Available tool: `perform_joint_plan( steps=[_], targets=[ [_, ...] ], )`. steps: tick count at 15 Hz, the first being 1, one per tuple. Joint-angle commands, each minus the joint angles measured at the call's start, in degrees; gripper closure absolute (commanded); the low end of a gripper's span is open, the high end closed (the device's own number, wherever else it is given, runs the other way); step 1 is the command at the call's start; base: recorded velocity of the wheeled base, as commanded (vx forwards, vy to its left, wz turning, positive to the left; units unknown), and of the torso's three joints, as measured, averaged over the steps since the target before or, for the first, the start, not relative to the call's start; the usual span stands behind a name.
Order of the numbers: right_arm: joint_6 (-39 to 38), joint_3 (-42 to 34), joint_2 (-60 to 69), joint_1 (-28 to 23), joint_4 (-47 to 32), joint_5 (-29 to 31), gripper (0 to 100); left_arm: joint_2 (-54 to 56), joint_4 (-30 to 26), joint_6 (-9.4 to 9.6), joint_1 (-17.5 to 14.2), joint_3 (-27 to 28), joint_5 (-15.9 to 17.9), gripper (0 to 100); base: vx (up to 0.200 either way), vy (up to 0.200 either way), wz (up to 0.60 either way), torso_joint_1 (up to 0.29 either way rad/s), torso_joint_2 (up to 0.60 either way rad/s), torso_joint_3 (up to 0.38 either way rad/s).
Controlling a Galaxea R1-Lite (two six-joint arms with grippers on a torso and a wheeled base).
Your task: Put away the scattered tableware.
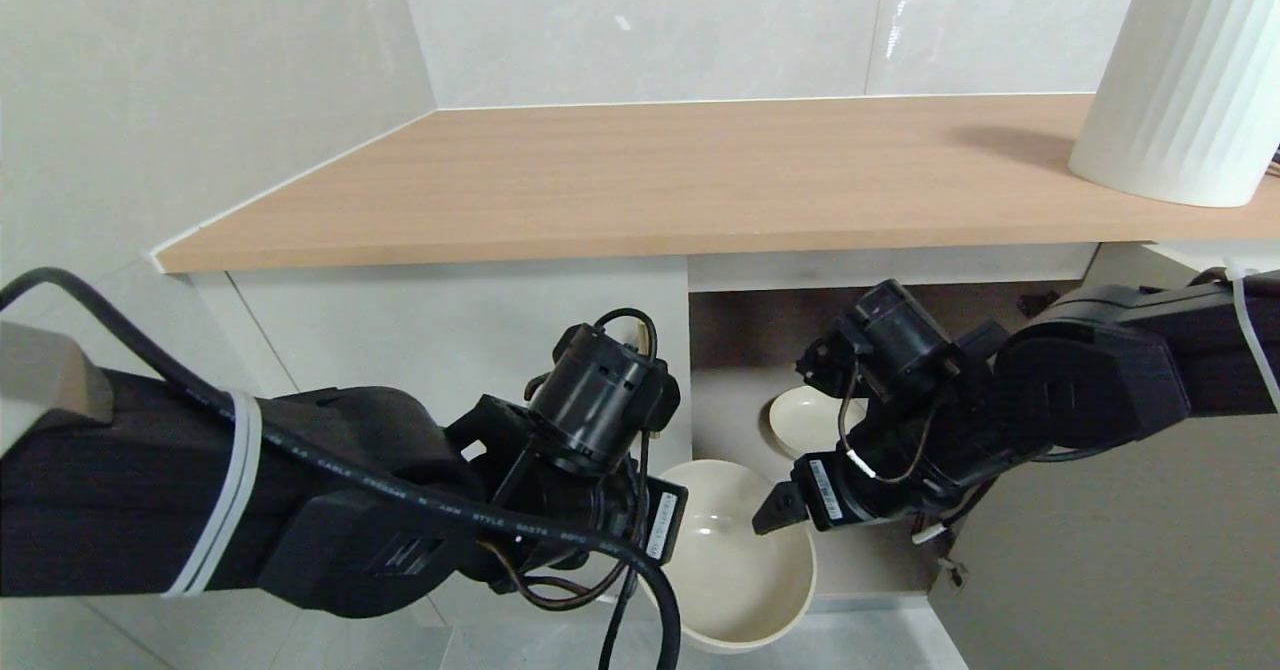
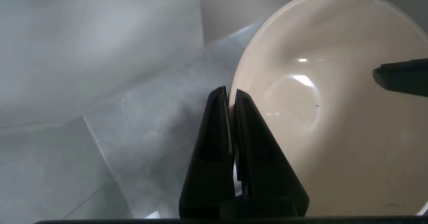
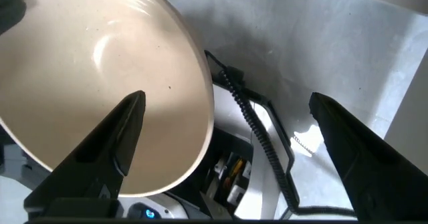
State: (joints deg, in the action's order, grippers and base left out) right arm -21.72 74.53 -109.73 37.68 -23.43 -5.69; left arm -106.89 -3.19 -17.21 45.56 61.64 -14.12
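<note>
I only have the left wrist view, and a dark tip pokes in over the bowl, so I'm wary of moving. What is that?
Observer: It is one finger of the right gripper, which is open and straddles the rim of the bowl: one finger over the inside, the other outside.
Operator: Where would the bowl go?
Observer: An open cabinet lies just behind it, under the wooden counter.
Operator: Anything in there?
Observer: A smaller pale dish lies inside it.
</note>
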Motion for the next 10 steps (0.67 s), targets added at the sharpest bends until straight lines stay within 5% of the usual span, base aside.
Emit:
perform_joint_plan(
  steps=[1, 9, 10],
  targets=[
    [-0.3, -0.1, -0.5, 0.0, 0.1, 0.0, 100, 0.2, 0.0, -0.01, 0.0, 0.1, 0.0, 100, 0.0, 0.0, 0.0, 0.0, 0.0, 0.0],
    [-0.3, 0.0, -0.5, 0.6, 0.1, 0.0, 100, 0.1, 0.0, -0.01, 0.0, 0.1, 0.0, 100, 0.0, 0.0, 0.0, 0.0, 0.0, 0.0],
    [-0.3, -0.1, -0.6, 0.6, 0.1, 0.0, 100, 0.1, 0.0, -0.01, 0.0, 0.0, -0.1, 0, 0.0, 0.0, 0.0, 0.0, 0.0, 0.0]
  ],
)
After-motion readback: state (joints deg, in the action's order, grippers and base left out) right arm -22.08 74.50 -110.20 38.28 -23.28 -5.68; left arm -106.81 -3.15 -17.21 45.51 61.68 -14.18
